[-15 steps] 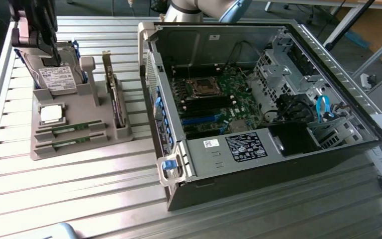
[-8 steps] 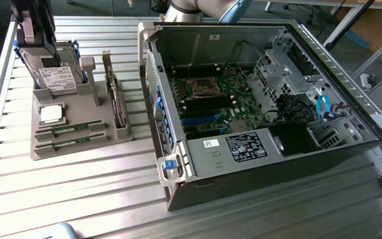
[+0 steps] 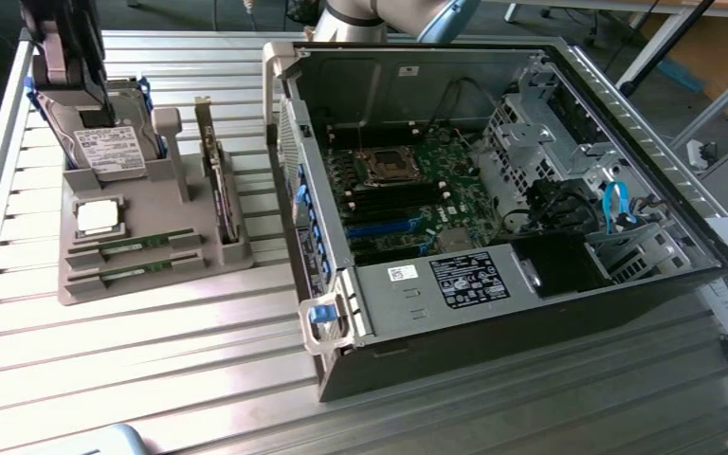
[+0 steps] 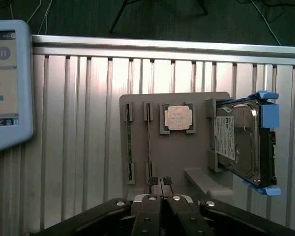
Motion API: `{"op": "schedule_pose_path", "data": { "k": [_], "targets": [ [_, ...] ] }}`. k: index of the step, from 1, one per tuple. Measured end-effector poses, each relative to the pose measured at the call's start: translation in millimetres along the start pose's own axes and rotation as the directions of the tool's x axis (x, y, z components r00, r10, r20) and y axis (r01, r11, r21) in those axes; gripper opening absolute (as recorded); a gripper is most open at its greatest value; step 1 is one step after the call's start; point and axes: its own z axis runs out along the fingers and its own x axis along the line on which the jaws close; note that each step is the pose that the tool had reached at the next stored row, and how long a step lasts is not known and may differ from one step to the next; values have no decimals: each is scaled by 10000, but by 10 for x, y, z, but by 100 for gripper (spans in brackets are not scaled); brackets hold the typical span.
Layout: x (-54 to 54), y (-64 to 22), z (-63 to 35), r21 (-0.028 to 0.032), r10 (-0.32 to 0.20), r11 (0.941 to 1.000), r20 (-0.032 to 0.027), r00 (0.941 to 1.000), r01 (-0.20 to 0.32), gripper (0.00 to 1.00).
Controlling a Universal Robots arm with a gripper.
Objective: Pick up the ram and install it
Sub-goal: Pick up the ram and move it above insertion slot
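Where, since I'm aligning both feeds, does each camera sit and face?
Exterior view: off the arm, high, looking down slantwise at the open computer case and grey holder; an arm link shows at top.
Wrist view: on the wrist, looking straight down on the holder; the shut gripper shows.
Shared: the holder with its ram sticks, processor and hard drive.

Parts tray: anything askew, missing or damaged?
Nothing stands out. The two ram sticks lie straight and parallel in their slots on the tray. The processor chip sits flat in its pocket, and the hard drive stands in its cradle. The gripper is shut and holds nothing, high above the holder.
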Motion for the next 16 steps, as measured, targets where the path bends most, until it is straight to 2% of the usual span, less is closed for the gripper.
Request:
{"op": "schedule_pose_path", "data": {
  "k": [6, 16],
  "targets": [
    [0, 6, 1, 49, -36, 10000, -2, 10000, 36, 11],
    [0, 9, 8, 84, -44, 10000, -5, 10000, 44, 11]
  ]
}}
